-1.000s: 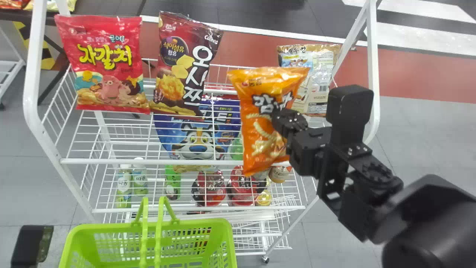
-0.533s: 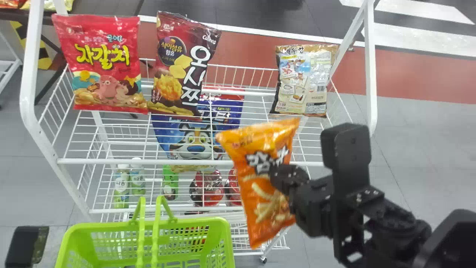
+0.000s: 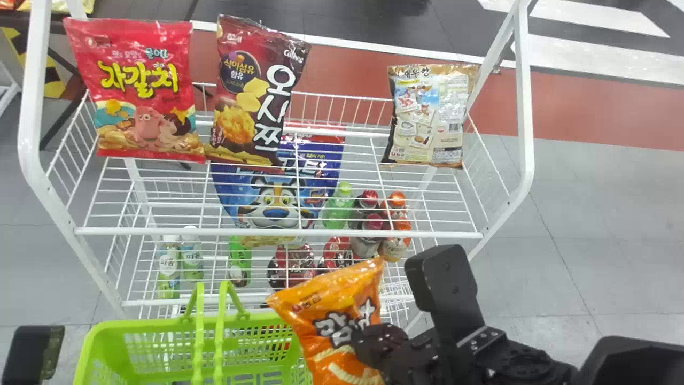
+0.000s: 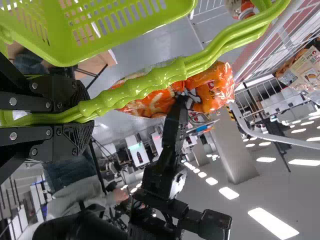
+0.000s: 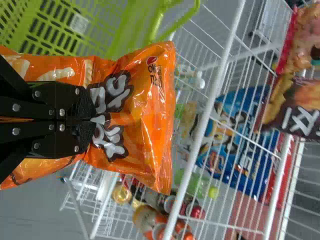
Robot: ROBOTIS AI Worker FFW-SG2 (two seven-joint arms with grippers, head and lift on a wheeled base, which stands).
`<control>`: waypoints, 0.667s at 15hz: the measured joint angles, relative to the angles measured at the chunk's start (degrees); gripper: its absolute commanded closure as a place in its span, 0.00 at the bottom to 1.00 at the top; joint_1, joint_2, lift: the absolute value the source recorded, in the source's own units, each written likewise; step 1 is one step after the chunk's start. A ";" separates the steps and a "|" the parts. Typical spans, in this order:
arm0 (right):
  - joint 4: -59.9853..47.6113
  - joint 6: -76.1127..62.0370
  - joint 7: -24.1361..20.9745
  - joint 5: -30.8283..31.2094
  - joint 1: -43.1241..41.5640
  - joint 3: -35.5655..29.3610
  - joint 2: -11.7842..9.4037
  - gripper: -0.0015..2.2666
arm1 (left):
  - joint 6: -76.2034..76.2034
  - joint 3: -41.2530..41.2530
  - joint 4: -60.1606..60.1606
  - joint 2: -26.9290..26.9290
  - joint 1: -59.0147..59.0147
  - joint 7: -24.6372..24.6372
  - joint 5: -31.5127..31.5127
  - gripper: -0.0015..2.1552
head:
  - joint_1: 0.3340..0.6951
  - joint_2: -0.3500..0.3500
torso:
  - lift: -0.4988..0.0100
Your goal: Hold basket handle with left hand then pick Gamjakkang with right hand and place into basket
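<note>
In the head view my right gripper holds the orange Gamjakkang bag by its middle, at the right side of the green basket. The right wrist view has the right gripper shut on the Gamjakkang, its film creased between the fingers. In the left wrist view my left gripper is shut on the green basket handle, with the basket beside it and the orange bag behind the handle. The basket's lower part lies beyond the head view's bottom edge.
A white wire rack stands behind the basket. Its top shelf carries a red bag, a dark red bag and a brown-edged bag. Below are a blue bag, bottles and cups.
The right gripper has lowered the orange bag from in front of the rack's upper part and moved it leftward to the basket's right side. The view has shifted slightly; the left gripper keeps its place.
</note>
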 measured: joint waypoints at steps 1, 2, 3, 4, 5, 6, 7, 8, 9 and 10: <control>0.08 0.04 0.21 -0.34 -0.57 0.68 0.30 0.94 | -0.01 -0.17 0.03 0.01 -0.13 0.08 -0.05 1.00 | 1.00 0.27 | 0.94; 0.32 0.06 0.25 -0.50 -1.55 1.66 0.54 0.94 | -0.01 -0.39 0.07 0.05 -0.30 0.19 -0.12 1.00 | 1.00 0.29 | 0.94; 0.72 0.08 0.24 -0.54 -2.54 2.72 0.77 0.94 | -0.01 -0.55 0.11 0.07 -0.41 0.27 -0.20 1.00 | 1.00 0.31 | 0.94; 1.53 0.08 0.17 -0.56 -3.70 4.15 1.09 0.94 | -0.01 -0.70 0.13 0.08 -0.51 0.30 -0.28 1.00 | 1.00 0.36 | 0.94; 2.64 0.08 0.13 -0.49 -4.78 5.71 1.44 0.94 | -0.01 -0.77 0.14 0.08 -0.57 0.31 -0.32 1.00 | 1.00 0.39 | 0.94; 3.69 0.07 0.05 -0.40 -5.68 7.06 1.75 0.94 | -0.01 -0.80 0.14 0.09 -0.62 0.31 -0.34 1.00 | 1.00 0.42 | 0.94; 4.92 0.07 -0.04 -0.31 -6.70 8.50 2.16 0.94 | -0.01 -0.78 0.14 0.16 -0.66 0.25 -0.34 1.00 | 1.00 0.45 | 0.94; 6.03 0.07 -0.23 -0.22 -7.49 9.79 2.56 0.94 | -0.01 -0.74 0.14 0.21 -0.68 0.15 -0.30 1.00 | 1.00 0.51 | 0.94; 6.79 0.07 -0.43 0.04 -7.95 10.88 2.78 0.94 | -0.01 -0.73 0.13 0.24 -0.69 0.12 -0.24 1.00 | 1.00 0.53 | 0.94; 7.58 0.07 -0.73 0.52 -8.40 12.19 2.93 0.94 | -0.01 -0.72 0.10 0.26 -0.69 0.12 -0.15 1.00 | 1.00 0.55 | 0.94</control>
